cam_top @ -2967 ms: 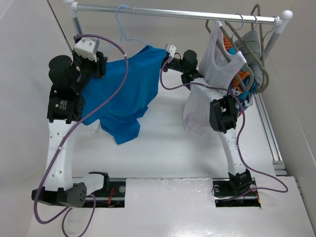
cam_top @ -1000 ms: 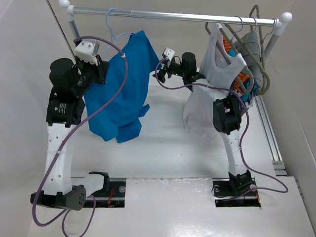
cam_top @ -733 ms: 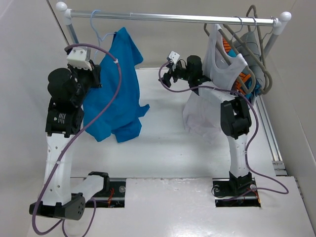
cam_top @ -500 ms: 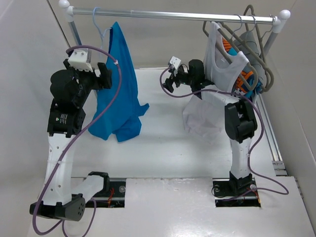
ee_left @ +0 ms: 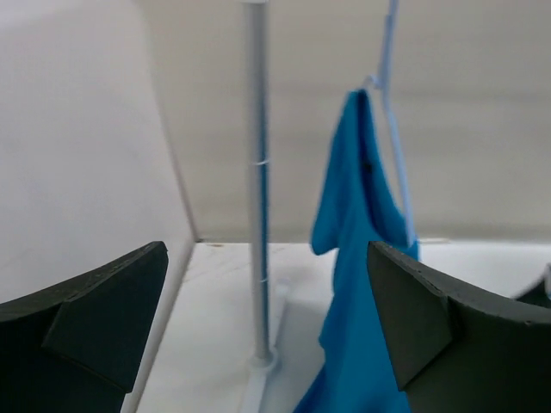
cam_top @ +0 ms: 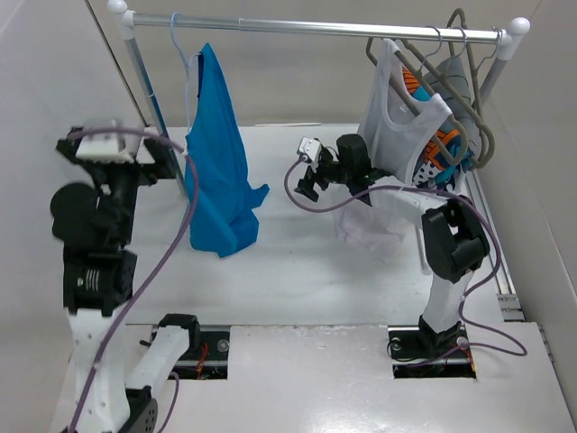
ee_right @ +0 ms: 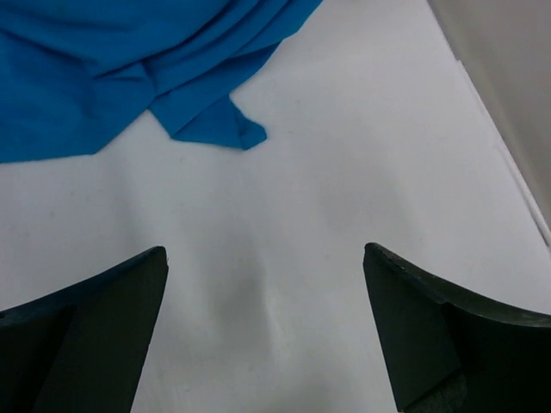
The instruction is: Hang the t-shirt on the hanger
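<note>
Top external view has the t-shirt [cam_top: 216, 153] hanging from the hanger [cam_top: 183, 50], whose hook sits over the rail [cam_top: 315, 27] at its left end, close to the upright post [cam_top: 155, 108]. The shirt's long axis runs straight down, and its lower edge gathers on the bench [cam_top: 297, 271].

The left tool [ee_left: 265, 254] is released, fingers spread wide with nothing between them. From it the shirt lies ahead and slightly right, just past the post. The right tool [ee_right: 263, 254] is also spread wide and empty. It points down at the bench, with the shirt's hem at the upper left of its wrist view.

Both tools stand well apart from the cloth, one on each side of it. The left arm faces the hanger end, while the right is nearer the hem.

By count there is one blue t-shirt, one pale-blue hanger, one rail and two arms. A white tank top [cam_top: 401, 126] and a patterned garment [cam_top: 442, 149] hang at the rail's right end among grey hangers too bunched to count.

How far along the placing is stays unclear. Seen edge-on, I cannot tell whether both shoulders sit squarely on the wire. The next move would depend on that.
</note>
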`<act>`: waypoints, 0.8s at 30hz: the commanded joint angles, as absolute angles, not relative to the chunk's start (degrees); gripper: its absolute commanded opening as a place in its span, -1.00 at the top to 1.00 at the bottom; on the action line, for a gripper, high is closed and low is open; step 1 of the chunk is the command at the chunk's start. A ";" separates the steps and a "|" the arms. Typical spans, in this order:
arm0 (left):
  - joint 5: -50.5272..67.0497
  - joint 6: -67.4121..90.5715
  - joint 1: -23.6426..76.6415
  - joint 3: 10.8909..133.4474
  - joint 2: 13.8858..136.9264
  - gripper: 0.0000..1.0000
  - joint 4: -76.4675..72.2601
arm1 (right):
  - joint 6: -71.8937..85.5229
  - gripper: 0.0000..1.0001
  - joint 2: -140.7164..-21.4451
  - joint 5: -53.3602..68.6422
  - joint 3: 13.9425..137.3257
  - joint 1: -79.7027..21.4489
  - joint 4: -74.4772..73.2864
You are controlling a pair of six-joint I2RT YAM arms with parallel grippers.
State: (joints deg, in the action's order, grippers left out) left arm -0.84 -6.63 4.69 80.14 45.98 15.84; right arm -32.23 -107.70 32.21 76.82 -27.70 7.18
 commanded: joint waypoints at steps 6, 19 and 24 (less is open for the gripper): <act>-20.29 -3.70 0.71 66.28 28.58 -0.98 11.58 | -34.37 -1.00 -96.87 27.08 64.96 -30.58 5.71; -22.59 -3.07 -3.96 36.57 25.14 -0.98 11.25 | -35.60 -1.00 -87.29 19.08 55.83 -33.83 -3.78; -21.98 -4.48 -3.96 34.54 26.28 -0.98 8.09 | -35.07 -1.00 -82.27 15.91 51.07 -34.37 -3.78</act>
